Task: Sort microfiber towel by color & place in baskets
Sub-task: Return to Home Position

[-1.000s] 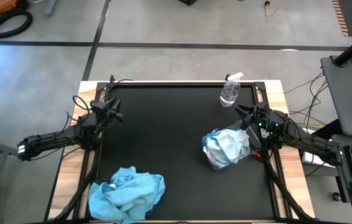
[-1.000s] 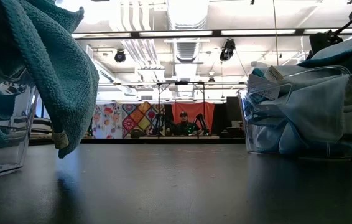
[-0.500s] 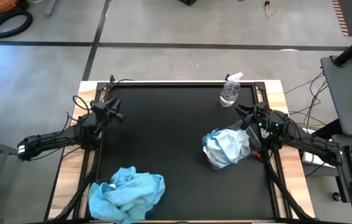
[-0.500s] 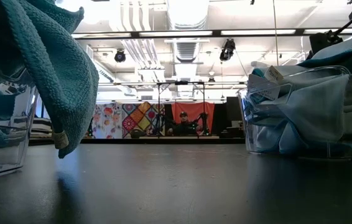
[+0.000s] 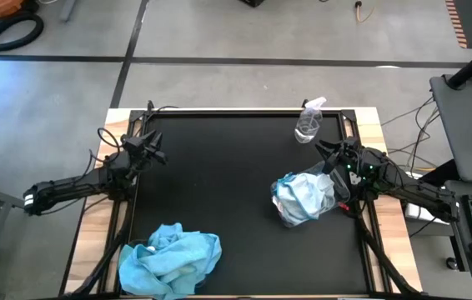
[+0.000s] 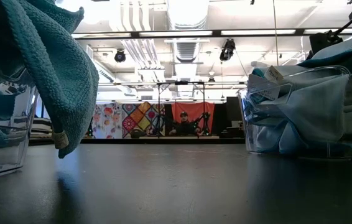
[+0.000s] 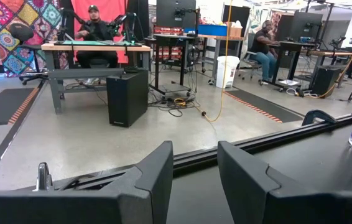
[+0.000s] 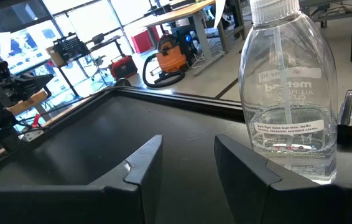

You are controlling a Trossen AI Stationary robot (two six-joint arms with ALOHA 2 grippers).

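Closest to the low camera we count two clear baskets on the black surface [image 5: 219, 175]. The nearer basket [image 6: 2, 146] sits at the left edge of the low view and the lower left of the high view. It is heaped with blue towels [image 5: 171, 257] that spill over its rim, and one teal fold hangs down its outside wall. We cannot count the single cloths in that heap. The farther basket [image 6: 254, 121] stands right of centre in the high view, stuffed with pale towels [image 5: 303, 196], again too bunched to count. Beyond them two arms lie along the surface's side edges. The left pincer [image 5: 154, 150] is at the left edge, fingers spread around nothing. The right pincer [image 5: 326, 154] is at the right edge, just beside the farther basket, likewise spread. One clear spray bottle [image 5: 308, 123] stands upright in the upper right of the surface, ahead and to the right of the right pincer, with a little liquid at its bottom. Farthest off, the left wrist view shows one seated person [image 7: 96, 25] and a second person [image 7: 264, 43] at desks.
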